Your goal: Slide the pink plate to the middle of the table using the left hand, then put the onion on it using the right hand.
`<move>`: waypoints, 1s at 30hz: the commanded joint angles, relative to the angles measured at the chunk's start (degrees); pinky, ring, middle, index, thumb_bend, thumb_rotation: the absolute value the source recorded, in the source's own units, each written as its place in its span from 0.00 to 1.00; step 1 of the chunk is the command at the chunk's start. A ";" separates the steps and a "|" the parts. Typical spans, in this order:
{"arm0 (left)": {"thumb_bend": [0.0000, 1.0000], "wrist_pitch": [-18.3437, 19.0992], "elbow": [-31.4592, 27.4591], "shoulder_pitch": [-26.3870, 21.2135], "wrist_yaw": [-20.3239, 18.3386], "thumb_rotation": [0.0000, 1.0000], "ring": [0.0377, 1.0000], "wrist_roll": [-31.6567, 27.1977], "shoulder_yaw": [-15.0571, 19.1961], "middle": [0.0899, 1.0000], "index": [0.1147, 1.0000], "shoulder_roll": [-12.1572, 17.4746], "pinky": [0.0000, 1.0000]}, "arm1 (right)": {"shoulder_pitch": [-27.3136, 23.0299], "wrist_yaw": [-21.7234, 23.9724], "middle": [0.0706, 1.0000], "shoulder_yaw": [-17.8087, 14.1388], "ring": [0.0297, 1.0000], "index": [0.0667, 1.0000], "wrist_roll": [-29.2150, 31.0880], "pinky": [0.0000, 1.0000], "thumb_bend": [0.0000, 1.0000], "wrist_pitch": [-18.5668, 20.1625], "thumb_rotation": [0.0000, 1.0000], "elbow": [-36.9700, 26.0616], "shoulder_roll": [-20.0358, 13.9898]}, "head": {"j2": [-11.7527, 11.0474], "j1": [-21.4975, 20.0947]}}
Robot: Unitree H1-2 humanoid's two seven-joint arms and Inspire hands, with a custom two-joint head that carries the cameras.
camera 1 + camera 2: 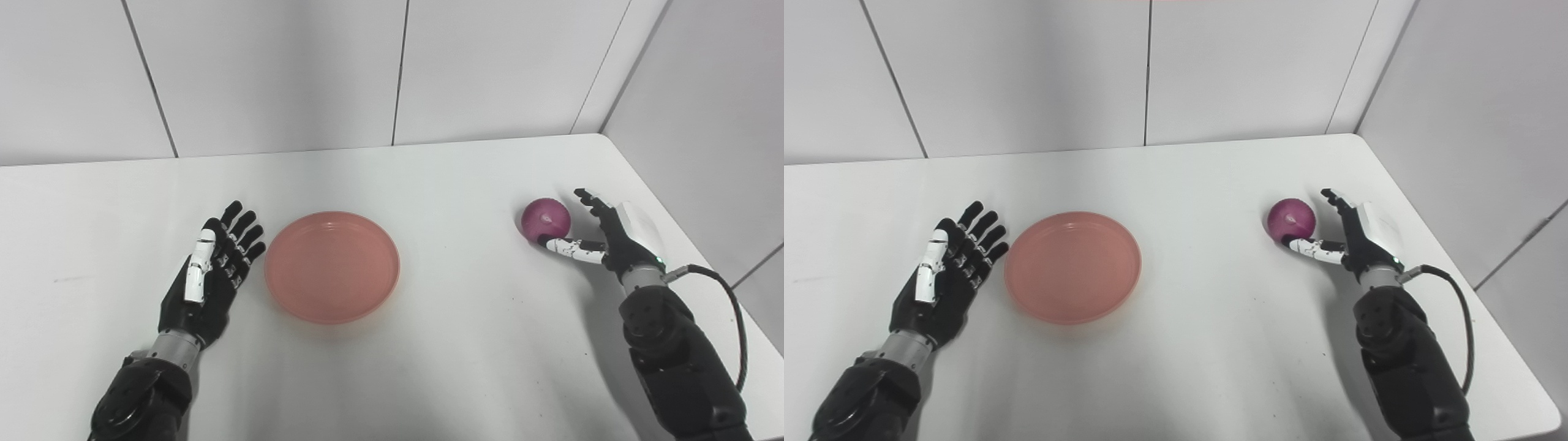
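- I see a round, shallow pink plastic plate [332,266] lying flat on the white table [429,355], roughly at the table's middle and a little to the left of centre in my view.
- My left hand [211,272] rests just left of the plate, palm up, fingers spread and holding nothing; its fingertips [256,245] lie very close to the plate's left rim, and I cannot tell whether they touch it.
- A round, dark purple-red onion [546,220] sits on the table well to the right of the plate, near the table's right edge.
- My right hand [603,236] is just right of the onion, fingers apart in a cupped shape: the thumb reaches under the onion's near side and the other fingers stand past its far right side. It is not yet around the onion or closed on it.
- The relation I am steering by: the onion lies directly left of the right palm, not yet inside the spread fingers, and the plate lies further left along the same line.
- The onion is nearly spherical, with no long axis to line up, so I judge moving the hand further left around it comes next, before closing the fingers; it may roll.
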 commanded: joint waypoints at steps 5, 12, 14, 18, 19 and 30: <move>0.51 0.03 0.46 0.76 -0.54 1.00 0.97 -0.21 -0.08 0.98 0.97 0.65 0.96 | -2.37 2.06 0.87 1.18 0.85 0.88 1.72 0.77 1.00 -1.76 0.49 -2.27 -1.06 | 0.04 0.04; 0.51 0.98 -0.97 1.16 0.07 1.00 0.97 -0.02 -0.31 0.97 0.96 0.39 0.96 | -3.69 3.98 0.87 2.95 0.85 0.88 0.75 0.78 1.00 -0.93 0.49 -2.43 -1.87 | 0.30 0.25; 0.51 1.15 -1.14 1.21 0.16 1.00 0.97 -0.06 -0.35 0.97 0.96 0.31 0.96 | -4.06 4.56 0.87 3.46 0.86 0.88 0.59 0.79 1.00 -0.95 0.49 -2.52 -2.23 | 0.28 0.36; 0.51 1.14 -1.03 1.16 0.09 1.00 0.97 -0.24 -0.34 0.98 0.97 0.23 0.97 | -4.77 5.76 0.87 4.25 0.86 0.88 0.42 0.79 1.00 -0.11 0.50 -2.94 -2.60 | 0.30 0.36; 0.51 1.14 -1.09 1.17 0.15 1.00 0.97 -0.15 -0.37 0.98 0.97 0.24 0.97 | -4.91 5.97 0.87 4.30 0.86 0.88 0.42 0.80 1.00 -0.03 0.50 -2.92 -2.61 | 0.35 0.37; 0.51 1.22 -1.25 1.29 0.17 1.00 0.97 -0.23 -0.35 0.98 0.97 0.24 0.97 | -6.62 6.26 0.88 4.75 0.86 0.88 0.03 0.79 1.00 -0.32 0.47 0.01 -3.01 | 0.58 0.47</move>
